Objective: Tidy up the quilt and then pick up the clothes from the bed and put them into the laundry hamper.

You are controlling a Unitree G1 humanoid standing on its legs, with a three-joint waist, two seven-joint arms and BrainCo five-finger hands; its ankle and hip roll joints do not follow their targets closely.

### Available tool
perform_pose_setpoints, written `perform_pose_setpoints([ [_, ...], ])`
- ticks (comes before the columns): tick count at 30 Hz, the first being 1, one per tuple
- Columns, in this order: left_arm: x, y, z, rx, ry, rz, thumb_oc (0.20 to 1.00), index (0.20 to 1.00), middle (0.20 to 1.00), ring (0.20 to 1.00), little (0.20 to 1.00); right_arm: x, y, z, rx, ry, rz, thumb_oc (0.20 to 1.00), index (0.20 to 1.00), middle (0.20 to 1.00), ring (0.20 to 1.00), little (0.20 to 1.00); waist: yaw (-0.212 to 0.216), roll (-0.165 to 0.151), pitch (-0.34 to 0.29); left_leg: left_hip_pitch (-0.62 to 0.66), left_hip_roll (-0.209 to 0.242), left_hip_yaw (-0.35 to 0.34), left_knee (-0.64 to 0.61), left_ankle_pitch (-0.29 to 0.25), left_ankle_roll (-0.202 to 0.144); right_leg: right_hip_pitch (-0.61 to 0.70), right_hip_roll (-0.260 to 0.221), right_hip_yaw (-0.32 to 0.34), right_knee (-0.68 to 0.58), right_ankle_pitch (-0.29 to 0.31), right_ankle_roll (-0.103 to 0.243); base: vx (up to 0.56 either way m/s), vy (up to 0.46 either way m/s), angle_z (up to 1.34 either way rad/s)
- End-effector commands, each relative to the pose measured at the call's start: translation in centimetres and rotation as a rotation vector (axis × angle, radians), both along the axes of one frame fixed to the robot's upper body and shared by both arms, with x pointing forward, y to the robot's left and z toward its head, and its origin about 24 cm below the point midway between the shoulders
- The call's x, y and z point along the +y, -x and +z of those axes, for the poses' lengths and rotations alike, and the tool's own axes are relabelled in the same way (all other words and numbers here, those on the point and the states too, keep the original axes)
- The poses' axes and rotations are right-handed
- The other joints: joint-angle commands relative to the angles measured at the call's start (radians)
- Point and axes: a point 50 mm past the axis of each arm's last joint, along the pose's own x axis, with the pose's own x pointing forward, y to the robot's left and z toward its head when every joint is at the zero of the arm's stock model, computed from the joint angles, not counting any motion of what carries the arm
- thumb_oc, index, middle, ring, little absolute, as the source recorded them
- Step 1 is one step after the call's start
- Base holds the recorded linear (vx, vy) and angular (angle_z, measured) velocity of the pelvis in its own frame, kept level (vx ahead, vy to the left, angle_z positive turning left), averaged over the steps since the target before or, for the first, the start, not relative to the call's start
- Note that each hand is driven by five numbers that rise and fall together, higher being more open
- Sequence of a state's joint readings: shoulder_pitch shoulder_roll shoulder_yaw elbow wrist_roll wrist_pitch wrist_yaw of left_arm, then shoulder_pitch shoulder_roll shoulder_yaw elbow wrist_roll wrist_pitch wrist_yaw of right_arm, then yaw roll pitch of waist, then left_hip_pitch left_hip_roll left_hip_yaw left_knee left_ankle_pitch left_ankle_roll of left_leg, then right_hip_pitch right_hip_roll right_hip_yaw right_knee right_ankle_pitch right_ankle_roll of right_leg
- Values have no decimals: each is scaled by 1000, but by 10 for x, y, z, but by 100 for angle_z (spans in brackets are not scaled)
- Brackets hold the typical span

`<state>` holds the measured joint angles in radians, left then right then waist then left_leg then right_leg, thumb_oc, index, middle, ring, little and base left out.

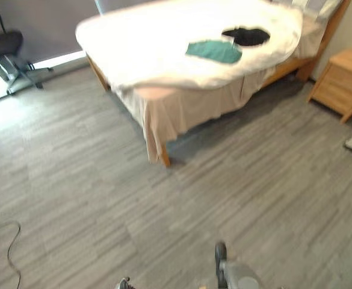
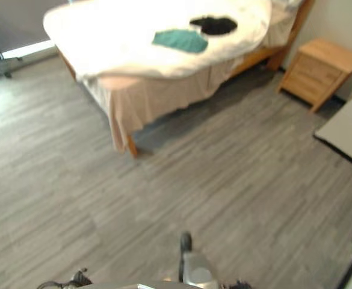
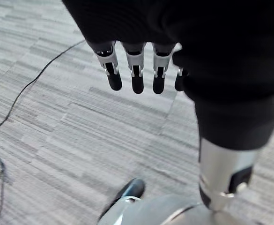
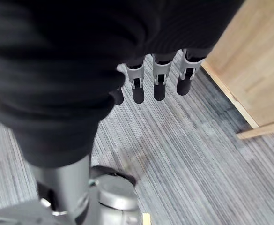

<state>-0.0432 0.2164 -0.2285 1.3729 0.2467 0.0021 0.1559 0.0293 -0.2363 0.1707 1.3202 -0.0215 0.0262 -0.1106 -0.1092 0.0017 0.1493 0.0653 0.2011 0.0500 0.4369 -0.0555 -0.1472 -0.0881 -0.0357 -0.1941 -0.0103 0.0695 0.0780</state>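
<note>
A teal garment [image 1: 214, 51] and a black garment [image 1: 246, 36] lie on the white quilt [image 1: 145, 42] near the bed's right edge, well apart from both hands. The left hand [image 3: 134, 70] and right hand [image 4: 158, 77] hang over the floor [image 1: 163, 211], fingers relaxed, empty.

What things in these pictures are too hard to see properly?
- Far end of the bed: cut off by the top edge in the eye views.
- Black garment and green garment: too small and blurred to tell what clothes they are.
- Chair: cut by the left edge.
</note>
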Motion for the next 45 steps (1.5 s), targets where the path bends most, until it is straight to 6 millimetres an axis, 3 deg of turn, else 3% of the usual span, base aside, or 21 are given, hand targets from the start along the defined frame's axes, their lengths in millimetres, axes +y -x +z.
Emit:
perform_pose_setpoints([
  [1,6,-46,13,-135,-22,-45,1000,1000,1000,1000,1000,-9,-48,12,-117,54,87,1000,1000,1000,1000,1000,21,-63,84,-81,-52,27,248,121,58,73,-26,30,-68,-54,-19,513,-282,-48],
  [5,3,-55,16,-179,-27,-35,1000,1000,1000,1000,1000,-11,-62,16,-155,73,121,1000,1000,1000,1000,1000,67,-83,95,-214,-76,95,190,59,64,143,-37,50,-77,-101,-11,376,-26,-47],
  [6,0,-51,14,-182,-24,-27,1000,1000,1000,1000,1000,-13,-69,20,-187,84,127,1000,1000,1000,1000,1000,91,-76,85,-238,-106,150,-42,50,79,179,-34,62,-77,-133,3,491,63,-27],
  [7,0,-51,14,-182,-24,-27,1000,1000,1000,1000,1000,-13,-69,20,-187,84,127,1000,1000,1000,1000,1000,91,-76,85,-237,-107,151,-43,51,79,178,-35,63,-77,-133,3,693,151,-22],
  [8,-1,-44,12,-168,-18,-8,1000,1000,1000,1000,1000,-14,-72,21,-198,95,145,1000,1000,1000,1000,1000,113,-57,74,-241,-125,214,-279,98,76,227,-14,60,-77,-179,17,523,113,-26],
  [9,0,-41,11,-159,-17,3,1000,1000,1000,1000,1000,-14,-72,21,-201,101,152,1000,1000,1000,1000,1000,123,-46,70,-263,-112,251,-348,135,65,258,3,50,-77,-203,14,743,153,-43],
  [11,2,-33,9,-134,-28,18,1000,1000,1000,1000,1000,-12,-71,20,-198,100,156,1000,1000,1000,1000,1000,130,-54,64,-255,-98,324,-422,149,59,322,7,35,-77,-245,17,456,75,-3],
  [14,10,-14,6,-86,-47,60,1000,1000,1000,1000,1000,-3,-67,16,-180,75,190,1000,1000,1000,1000,1000,159,-71,50,-229,-115,310,-447,164,96,347,19,41,-53,-241,17,377,51,42],
  [15,14,-8,6,-69,-60,82,1000,1000,1000,1000,1000,2,-65,15,-170,66,209,1000,1000,1000,1000,1000,174,-84,41,-220,-128,292,-453,156,111,331,21,47,23,-247,25,559,99,2],
  [18,29,2,8,-27,-101,101,1000,1000,1000,1000,1000,14,-67,12,-169,30,229,1000,1000,1000,1000,1000,166,-112,59,-111,-145,308,-506,112,150,181,-30,12,397,-116,162,377,97,-5],
  [19,29,2,8,-27,-101,101,1000,1000,1000,1000,1000,14,-67,12,-169,30,229,1000,1000,1000,1000,1000,166,-113,58,-112,-146,309,-506,112,150,179,-31,13,399,-117,163,288,41,36],
  [20,34,-8,11,-54,-113,109,1000,1000,1000,1000,1000,20,-77,15,-206,20,222,1000,1000,1000,1000,1000,151,-90,82,-63,-117,279,-524,95,152,40,-81,-10,573,-70,168,170,18,47],
  [22,35,-11,12,-62,-118,102,1000,1000,1000,1000,1000,21,-79,15,-213,16,213,1000,1000,1000,1000,1000,147,-89,88,-48,-109,271,-524,84,144,28,-114,-38,528,-96,151,339,-55,73],
  [24,35,-21,15,-92,-119,72,1000,1000,1000,1000,1000,20,-78,15,-223,17,192,1000,1000,1000,1000,1000,125,-80,93,-15,-98,232,-524,62,113,21,-142,-61,271,-138,103,518,-206,106],
  [26,35,-32,17,-116,-124,25,1000,1000,1000,1000,1000,18,-77,15,-229,13,156,1000,1000,1000,1000,1000,100,-87,93,11,-100,196,-524,33,89,10,-135,18,49,-95,118,348,-217,91],
  [29,39,-40,21,-125,-141,-23,1000,1000,1000,1000,1000,16,-71,13,-205,4,137,1000,1000,1000,1000,1000,78,-93,76,48,-79,175,-524,0,64,-15,-168,108,-57,-28,153,352,-309,68],
  [33,35,-36,19,-145,-114,33,1000,1000,1000,1000,1000,13,-65,12,-185,9,132,1000,1000,1000,1000,1000,70,-76,64,75,-49,168,-498,6,44,4,-149,106,-37,-23,135,279,-267,31],
  [38,33,-53,25,-308,-52,248,1000,1000,1000,1000,1000,-11,-56,15,-141,96,153,1000,1000,1000,1000,1000,83,-53,90,-64,-31,94,-268,50,28,100,-131,20,-77,-79,78,129,-196,44],
  [40,42,-62,34,-447,-47,451,1000,1000,1000,1000,1000,-25,-57,20,-140,153,161,1000,1000,1000,1000,1000,97,-37,92,-137,-82,91,-343,59,44,118,-131,-3,-77,-102,75,100,-34,55],
  [43,52,-63,40,-530,-20,652,1000,1000,1000,1000,1000,-28,-61,22,-153,165,172,1000,1000,1000,1000,1000,97,-15,86,-106,-78,107,-426,78,32,122,-122,-9,-77,-105,81,122,42,3],
  [45,82,-67,62,-774,-48,950,1000,1000,1000,1000,1000,-25,-54,20,-154,174,207,1000,1000,1000,1000,1000,91,-5,67,-58,-68,129,-497,93,28,130,-111,-7,-77,-107,86,206,70,-24],
])
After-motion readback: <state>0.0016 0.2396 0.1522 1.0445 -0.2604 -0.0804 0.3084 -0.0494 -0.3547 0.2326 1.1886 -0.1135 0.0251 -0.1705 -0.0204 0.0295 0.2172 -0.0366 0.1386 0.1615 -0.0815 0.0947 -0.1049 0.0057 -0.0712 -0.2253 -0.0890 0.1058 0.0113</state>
